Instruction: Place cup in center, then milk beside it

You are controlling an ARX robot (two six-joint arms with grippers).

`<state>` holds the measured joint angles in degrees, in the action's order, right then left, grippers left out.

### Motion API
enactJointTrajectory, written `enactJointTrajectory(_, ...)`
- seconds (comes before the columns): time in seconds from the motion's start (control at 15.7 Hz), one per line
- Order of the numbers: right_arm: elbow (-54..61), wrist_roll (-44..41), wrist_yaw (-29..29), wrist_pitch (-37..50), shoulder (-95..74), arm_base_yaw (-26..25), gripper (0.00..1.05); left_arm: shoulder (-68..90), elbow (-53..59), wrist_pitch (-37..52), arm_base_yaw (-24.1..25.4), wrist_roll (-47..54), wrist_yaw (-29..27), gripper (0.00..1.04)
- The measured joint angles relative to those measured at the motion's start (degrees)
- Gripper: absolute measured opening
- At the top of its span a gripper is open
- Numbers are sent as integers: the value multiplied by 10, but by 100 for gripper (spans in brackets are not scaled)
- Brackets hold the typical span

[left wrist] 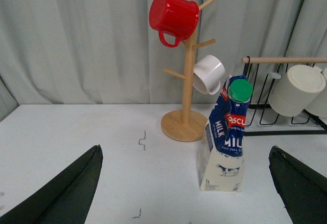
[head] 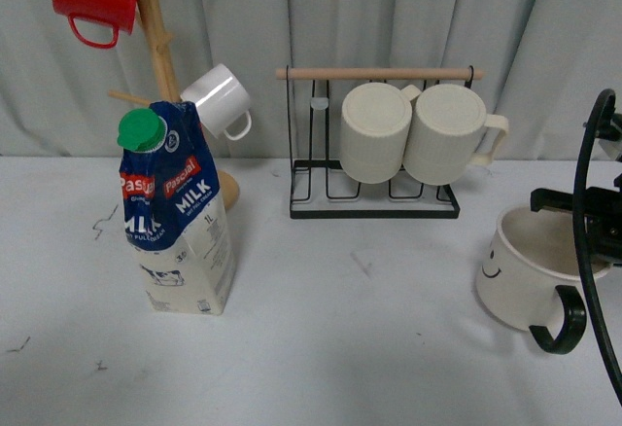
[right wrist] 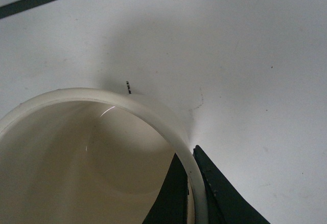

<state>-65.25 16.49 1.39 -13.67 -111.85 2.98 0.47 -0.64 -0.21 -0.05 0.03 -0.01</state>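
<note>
– Cup [head: 530, 275]: where is it, and what has hold of it?
– Its wall stands between the right jaws [right wrist: 187, 156]. One finger is inside the rim and the other outside, both against the wall, so I read them as closed on it. It is out at the right-arm end of the surface [head: 369, 348]. I cannot tell whether its base rests flat.
– Why pinch the rim and not the handle?
– My guess is that the black handle [head: 562, 321] points back toward the robot, off to one side of the jaws. The thick rim also offers two faces to squeeze.
– How does it look?
– Wide, cream, glossy and empty inside. There is a small black smiley [head: 493, 270] on the side away from the jaws.
– And the milk [head: 180, 222]?
– It is upright with its green cap on, straight ahead of the left jaws [left wrist: 185, 150] and well apart from them. Those jaws are spread wide and hold nothing, sensibly enough, since the carton goes second.
– Where must the cup go?
– To the stretch between cup and carton. That lies well away from the right jaws, toward the other arm.
</note>
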Motion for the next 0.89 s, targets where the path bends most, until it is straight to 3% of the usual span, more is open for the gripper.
enactJointTrajectory(0.19,7,5,-14,0,63,23,3,0,0,0,0,0,0,98)
enactJointTrajectory(0.51,-32,35,-10,-4,44,123,3,0,0,0,0,0,0,98)
enactJointTrajectory(0.89,-75,75,-1,-7,-32,166,3,0,0,0,0,0,0,98)
